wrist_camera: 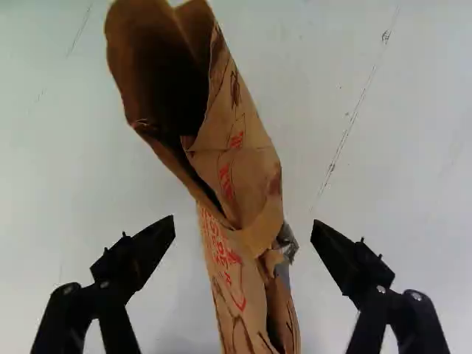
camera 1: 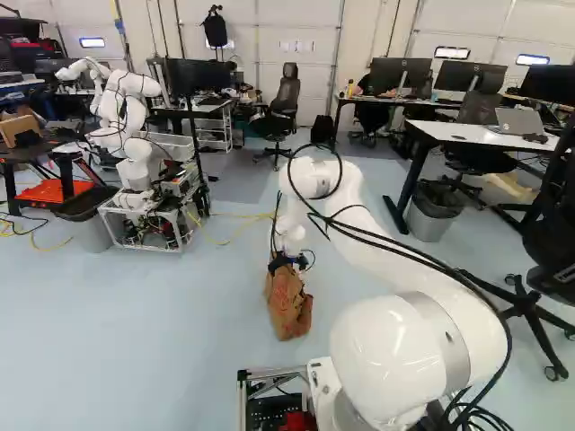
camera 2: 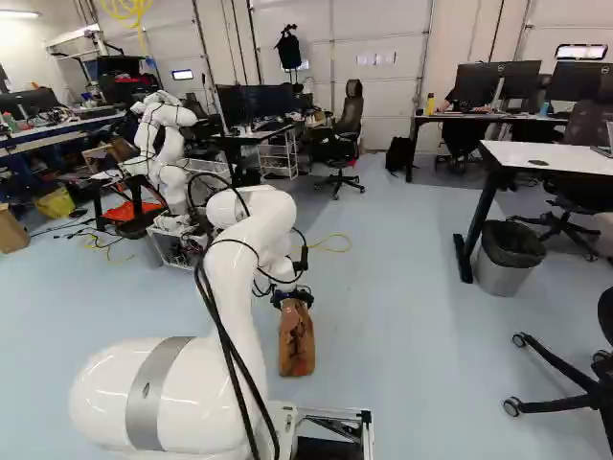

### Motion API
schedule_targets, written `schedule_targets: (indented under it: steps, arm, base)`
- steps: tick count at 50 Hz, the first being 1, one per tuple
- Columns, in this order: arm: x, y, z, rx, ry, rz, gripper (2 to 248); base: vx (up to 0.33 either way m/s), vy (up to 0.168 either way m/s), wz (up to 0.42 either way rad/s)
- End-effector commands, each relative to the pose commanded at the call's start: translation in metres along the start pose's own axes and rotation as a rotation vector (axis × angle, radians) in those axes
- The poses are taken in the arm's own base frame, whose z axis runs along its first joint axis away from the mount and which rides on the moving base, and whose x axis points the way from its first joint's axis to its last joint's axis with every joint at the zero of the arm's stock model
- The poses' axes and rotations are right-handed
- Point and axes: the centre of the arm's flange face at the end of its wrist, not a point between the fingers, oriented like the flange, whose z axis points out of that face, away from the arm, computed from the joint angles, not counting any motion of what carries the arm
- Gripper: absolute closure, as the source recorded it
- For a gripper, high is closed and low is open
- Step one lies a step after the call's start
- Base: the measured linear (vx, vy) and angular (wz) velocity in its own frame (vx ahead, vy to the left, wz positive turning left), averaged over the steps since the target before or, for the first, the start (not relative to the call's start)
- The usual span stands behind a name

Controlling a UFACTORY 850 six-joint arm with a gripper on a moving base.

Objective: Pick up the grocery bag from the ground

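Item: one crumpled brown paper grocery bag with red print [camera 1: 289,305], on the pale blue floor [camera 1: 135,341], directly beneath the gripper, ahead of the base. Its upper part is narrow and folded, with one dark opening gaping at an end.

Item: one black two-fingered gripper [camera 2: 292,297], pointing down at the end of the white jointed arm [camera 1: 395,256]. In the wrist view the gripper [wrist_camera: 245,227] has its fingers spread wide, one on either side of the bag's pinched middle — pale floor shows in both gaps, and nothing is held.

Surroundings: another robot, white and jointed, on a metal-framed cart [camera 1: 135,117], at the left of the left base view; one grey bin with a black liner [camera 2: 505,273], beside a white-topped desk with dark legs [camera 2: 551,158] — right side, right base view.
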Motion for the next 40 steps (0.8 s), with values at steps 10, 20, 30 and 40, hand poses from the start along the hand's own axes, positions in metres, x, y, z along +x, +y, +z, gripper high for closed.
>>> schedule_targets:
  steps: [10,20,30,40]
  arm:
    - [-0.004,0.000,0.015,0.000,-0.002,0.000,3]
    - [-0.007,0.000,0.029,0.000,-0.004,0.000,18]
    - [-0.011,0.000,0.043,0.000,-0.004,0.000,55]
    - [-0.012,0.000,0.045,0.000,-0.005,0.000,134]
  base:
    - [0.000,0.000,0.000]
    - [0.000,0.000,0.000]
    - [0.000,0.000,0.000]
    - [0.000,0.000,0.000]
